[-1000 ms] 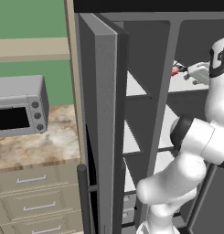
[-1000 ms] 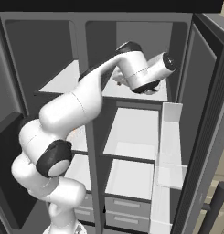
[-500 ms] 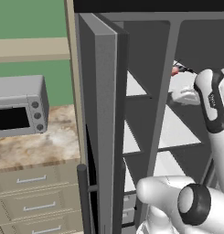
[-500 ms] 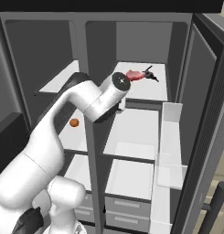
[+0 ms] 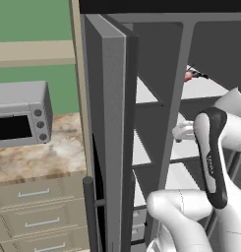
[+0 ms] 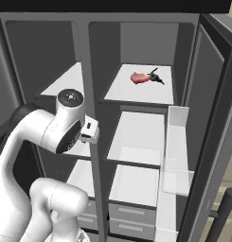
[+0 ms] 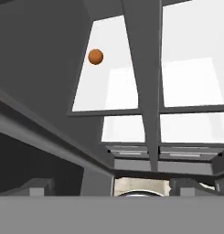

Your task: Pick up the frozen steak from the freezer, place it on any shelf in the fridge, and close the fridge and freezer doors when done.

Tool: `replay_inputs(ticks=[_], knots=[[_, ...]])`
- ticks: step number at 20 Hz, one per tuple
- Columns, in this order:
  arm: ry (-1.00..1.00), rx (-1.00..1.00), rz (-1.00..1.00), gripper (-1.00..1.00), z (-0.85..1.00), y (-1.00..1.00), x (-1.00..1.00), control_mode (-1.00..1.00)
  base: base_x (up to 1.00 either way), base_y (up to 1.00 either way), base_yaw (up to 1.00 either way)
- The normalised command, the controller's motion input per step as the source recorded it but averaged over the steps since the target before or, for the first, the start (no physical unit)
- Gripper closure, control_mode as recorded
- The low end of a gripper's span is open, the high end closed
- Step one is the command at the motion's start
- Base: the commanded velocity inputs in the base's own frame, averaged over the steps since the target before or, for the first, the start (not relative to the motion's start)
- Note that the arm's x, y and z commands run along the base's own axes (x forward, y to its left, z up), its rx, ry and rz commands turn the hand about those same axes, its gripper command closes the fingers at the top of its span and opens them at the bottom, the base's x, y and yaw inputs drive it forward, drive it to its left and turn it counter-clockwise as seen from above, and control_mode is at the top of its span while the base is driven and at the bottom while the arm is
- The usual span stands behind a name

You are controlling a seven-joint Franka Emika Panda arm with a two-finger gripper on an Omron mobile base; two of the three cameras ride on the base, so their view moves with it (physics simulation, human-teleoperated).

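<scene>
A flat white rectangular top shelf [image 6: 141, 92] in the right-hand compartment of the tall grey unit carries a small flat red-pink slab of steak [image 6: 139, 78], lying toward the back, with a small dark object [image 6: 155, 76] just beside it. White shelves below it [image 6: 136, 142] lie bare. In the hand view, a white shelf [image 7: 109, 77] of the neighbouring compartment holds a small round orange item [image 7: 95, 56]. Beside the unit, a mottled beige stone counter [image 5: 38, 157] bears a grey toaster oven [image 5: 18, 113].
</scene>
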Motion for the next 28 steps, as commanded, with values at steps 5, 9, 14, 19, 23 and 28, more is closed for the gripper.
replay_inputs(ticks=[5, 9, 14, 19, 23, 28], knots=[[0.22, -0.2, -0.08, -1.0, -0.1, 0.0, -0.46, -1.0, 0.0, 0.0, 0.0], [0.02, -0.09, 0.0, -1.0, 0.0, 0.03, 0.0, -1.0, 0.0, 0.0, 0.0], [0.0, -0.01, 0.01, -1.0, 0.0, -0.08, -0.01, -1.0, 0.0, 0.0, 0.0], [0.0, 0.0, 0.0, -1.0, 0.0, -0.18, -0.08, 1.0, -0.14, -0.25, 0.0], [0.0, 0.0, 0.0, -1.0, 0.0, 0.0, 0.0, 1.0, -0.31, -0.2, 0.0], [0.0, 0.0, 0.0, -1.0, 0.0, 0.0, 0.0, 1.0, -0.58, 0.0, 0.0]])
